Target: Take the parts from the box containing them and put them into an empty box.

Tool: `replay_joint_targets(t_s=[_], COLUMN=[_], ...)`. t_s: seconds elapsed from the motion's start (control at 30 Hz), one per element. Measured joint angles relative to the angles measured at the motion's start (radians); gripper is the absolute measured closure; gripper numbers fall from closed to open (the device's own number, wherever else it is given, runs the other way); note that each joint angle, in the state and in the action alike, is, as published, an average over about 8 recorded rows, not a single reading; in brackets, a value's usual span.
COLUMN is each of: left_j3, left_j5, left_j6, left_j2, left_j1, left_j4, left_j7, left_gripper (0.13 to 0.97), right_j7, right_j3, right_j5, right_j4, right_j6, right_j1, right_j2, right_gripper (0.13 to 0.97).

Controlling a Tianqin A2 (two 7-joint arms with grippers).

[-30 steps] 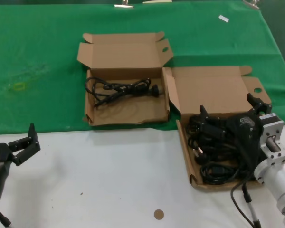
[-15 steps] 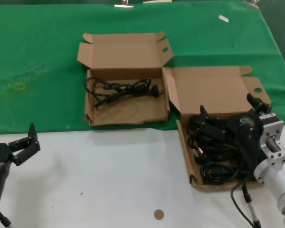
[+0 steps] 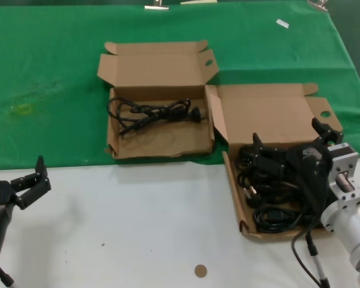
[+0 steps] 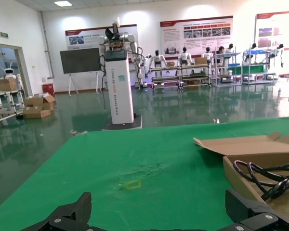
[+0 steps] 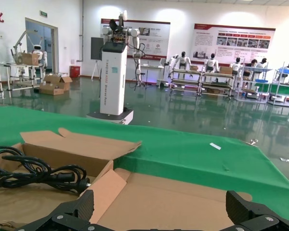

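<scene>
The box containing the parts (image 3: pixel 233 187) lies at the right, its side wall leaning outward, with several black cables (image 3: pixel 270 198) piled inside. My right gripper (image 3: pixel 286 133) hovers open just above that pile, holding nothing; its wrist view looks over the box's open lid (image 5: pixel 183 202). The other box (image 3: pixel 162 139) sits farther back on the green cloth with one coiled black cable (image 3: pixel 153 112) in it; that cable (image 5: pixel 33 173) also shows in the right wrist view. My left gripper (image 3: pixel 29 179) waits open over the white table at the left edge, pointing at the green cloth.
A green cloth (image 3: pixel 48 78) covers the far half of the table and a white surface (image 3: pixel 138 222) the near half. A small brown disc (image 3: pixel 200 271) lies on the white part near the front. A white tag (image 3: pixel 282 23) lies far back right.
</scene>
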Motion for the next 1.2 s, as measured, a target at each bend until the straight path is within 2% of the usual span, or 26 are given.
replay_joint_targets(t_s=[1.2], left_j3=[0.0], left_j5=[0.0], left_j6=[0.0], left_j2=[0.0], left_j1=[0.0], left_j4=[0.0], left_j7=[0.0], left_gripper=[0.132], right_j7=[0.0], right_j3=[0.0], right_j5=[0.0], right_j4=[0.0], right_j6=[0.0], right_j1=[0.0], right_j2=[0.0], right_gripper=[0.129])
